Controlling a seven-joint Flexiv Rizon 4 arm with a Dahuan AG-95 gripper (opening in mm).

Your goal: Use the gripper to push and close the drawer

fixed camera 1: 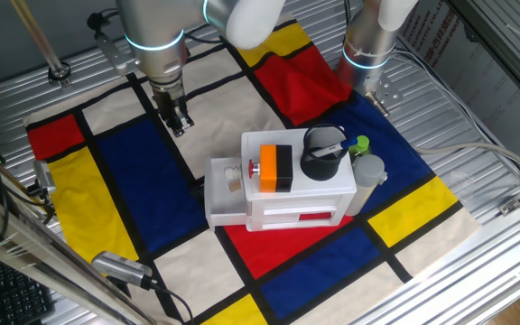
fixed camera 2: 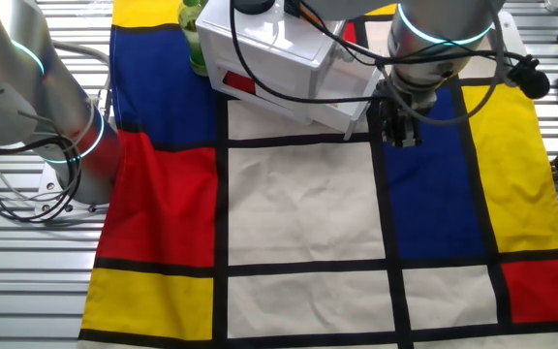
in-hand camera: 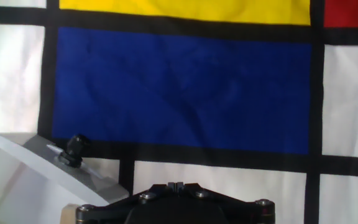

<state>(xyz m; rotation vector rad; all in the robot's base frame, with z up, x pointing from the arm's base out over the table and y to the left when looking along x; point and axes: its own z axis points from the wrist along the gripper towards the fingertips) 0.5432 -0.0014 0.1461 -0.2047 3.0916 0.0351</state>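
The white cabinet stands mid-table on the coloured cloth. Its drawer is pulled out to the left as a white tray. It also shows in the other fixed view and at the lower left of the hand view, with a small black knob on its end face. My gripper hangs behind and to the left of the drawer's end, apart from it, over the white and blue cloth panels. It also shows in the other fixed view. In the hand view its fingertips are pressed together, holding nothing.
An orange-and-black block and a black cup sit on top of the cabinet. A grey bottle and a green item stand at its right. The second silver arm's column stands at the back right.
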